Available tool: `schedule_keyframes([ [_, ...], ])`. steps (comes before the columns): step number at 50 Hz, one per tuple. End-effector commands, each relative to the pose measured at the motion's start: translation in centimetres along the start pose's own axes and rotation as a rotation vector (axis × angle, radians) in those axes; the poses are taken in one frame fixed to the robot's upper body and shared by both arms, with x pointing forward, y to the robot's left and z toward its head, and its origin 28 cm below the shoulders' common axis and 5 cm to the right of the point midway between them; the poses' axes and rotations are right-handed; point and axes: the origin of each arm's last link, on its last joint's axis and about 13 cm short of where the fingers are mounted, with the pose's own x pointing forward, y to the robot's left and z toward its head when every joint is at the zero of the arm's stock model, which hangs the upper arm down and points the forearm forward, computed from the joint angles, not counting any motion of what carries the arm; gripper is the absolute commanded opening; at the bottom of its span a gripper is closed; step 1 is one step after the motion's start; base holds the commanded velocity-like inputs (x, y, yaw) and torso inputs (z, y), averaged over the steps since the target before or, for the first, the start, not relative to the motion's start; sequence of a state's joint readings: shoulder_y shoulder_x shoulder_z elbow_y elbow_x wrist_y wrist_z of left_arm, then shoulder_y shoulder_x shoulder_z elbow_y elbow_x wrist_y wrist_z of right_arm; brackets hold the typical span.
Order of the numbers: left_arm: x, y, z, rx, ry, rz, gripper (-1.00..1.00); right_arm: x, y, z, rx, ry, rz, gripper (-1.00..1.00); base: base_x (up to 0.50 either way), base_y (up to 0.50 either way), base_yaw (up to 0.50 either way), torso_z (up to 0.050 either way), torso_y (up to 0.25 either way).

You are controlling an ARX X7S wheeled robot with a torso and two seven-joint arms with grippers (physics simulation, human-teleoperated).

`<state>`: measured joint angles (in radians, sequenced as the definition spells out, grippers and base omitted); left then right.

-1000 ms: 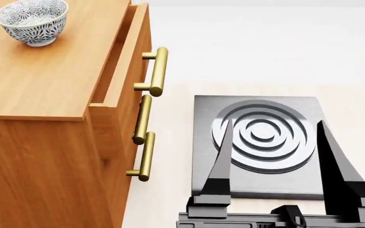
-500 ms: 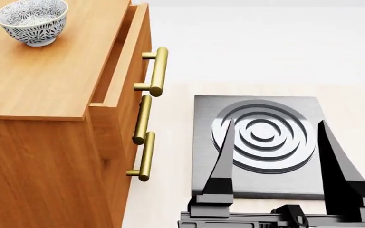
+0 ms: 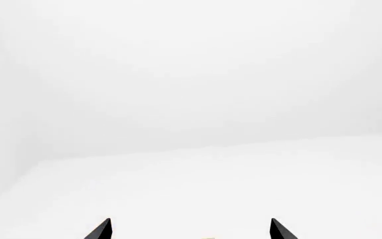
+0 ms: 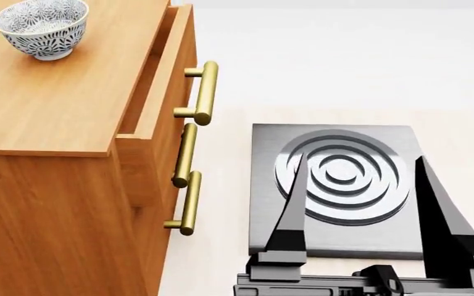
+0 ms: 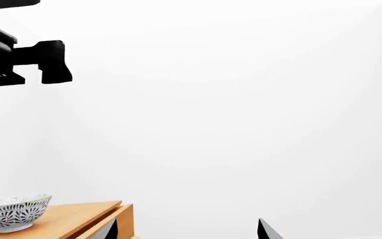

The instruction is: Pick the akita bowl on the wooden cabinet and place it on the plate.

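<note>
The akita bowl (image 4: 42, 28), white with a dense dark blue pattern, stands upright on the far left of the wooden cabinet's (image 4: 52, 111) flat top. In the right wrist view the bowl (image 5: 15, 213) sits low at one side on the cabinet top (image 5: 78, 216). My right gripper (image 4: 359, 158) is open low in the head view, well right of the cabinet, with nothing between its fingers (image 5: 185, 230). Only the tips of my left gripper (image 3: 189, 230) show, open and empty against blank white. The plate is out of view.
The cabinet's top drawer (image 4: 158, 92) stands slightly pulled out, its brass bar handles (image 4: 204, 92) jutting right. A grey slab with raised concentric rings (image 4: 340, 176) lies on the pale floor behind the right gripper. A black robot part (image 5: 18, 59) hangs high in the right wrist view.
The right gripper's fingers have drifted slightly to the right in the head view. The bowl and the cabinet have not moved.
</note>
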<state>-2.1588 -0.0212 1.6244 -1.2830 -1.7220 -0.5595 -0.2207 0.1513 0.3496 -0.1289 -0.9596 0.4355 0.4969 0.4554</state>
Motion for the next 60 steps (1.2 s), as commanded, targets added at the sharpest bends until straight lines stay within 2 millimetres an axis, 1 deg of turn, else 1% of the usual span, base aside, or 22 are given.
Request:
schedule_keyframes([
  [1,0.2,2.3,-0.4,-0.076,0.021,0.107,1.0,0.0,0.0,0.0,0.001,0.002,0.0,1.0,0.0,0.0,0.0,0.0,0.0],
  [6,0.2,3.6,-0.5,-0.096,0.035,0.148,1.0,0.0,0.0,-0.1,-0.004,0.004,0.003,1.0,0.0,0.0,0.0,0.0,0.0],
  [9,0.1,3.9,-0.4,-0.095,0.025,0.157,1.0,0.0,0.0,-0.1,0.0,0.001,0.0,1.0,0.0,0.0,0.0,0.0,0.0],
  [14,0.3,4.5,-0.9,-0.112,0.038,0.174,1.0,0.1,0.0,-0.3,0.0,0.011,0.002,1.0,0.0,0.0,0.0,0.0,0.0],
  [15,0.4,4.5,-0.9,-0.093,0.029,0.207,1.0,0.1,0.0,-0.4,0.0,0.012,0.001,1.0,0.0,0.0,0.0,0.0,0.0],
  [16,0.4,4.7,-0.9,-0.116,0.022,0.226,1.0,0.1,0.0,-0.4,0.002,0.013,0.002,1.0,0.0,0.0,0.0,0.0,0.0],
  [23,0.3,4.9,-1.2,-0.117,0.059,0.253,1.0,0.2,0.0,-0.6,0.003,0.019,0.004,1.0,0.0,0.0,0.0,0.0,0.0],
  [33,0.7,5.1,-2.3,-0.129,0.095,0.268,1.0,0.2,0.0,-0.8,0.002,0.024,0.004,1.0,0.0,0.0,0.0,0.0,0.0],
  [36,0.8,5.3,-2.5,-0.133,0.109,0.315,1.0,0.2,0.0,-0.8,0.0,0.024,0.003,1.0,0.0,0.0,0.0,0.0,0.0],
  [46,0.8,5.9,-3.0,-0.153,0.128,0.337,1.0,0.2,0.1,-0.9,-0.002,0.026,0.005,1.0,0.0,0.0,0.0,0.0,0.0],
  [51,0.7,6.4,-3.3,-0.127,0.168,0.382,1.0,0.2,0.1,-1.0,-0.002,0.029,0.009,1.0,0.0,0.0,0.0,0.0,0.0],
  [60,0.5,6.9,-3.8,-0.145,0.223,0.384,1.0,0.2,0.2,-1.1,-0.003,0.034,0.014,1.0,0.0,0.0,0.0,0.0,0.0],
])
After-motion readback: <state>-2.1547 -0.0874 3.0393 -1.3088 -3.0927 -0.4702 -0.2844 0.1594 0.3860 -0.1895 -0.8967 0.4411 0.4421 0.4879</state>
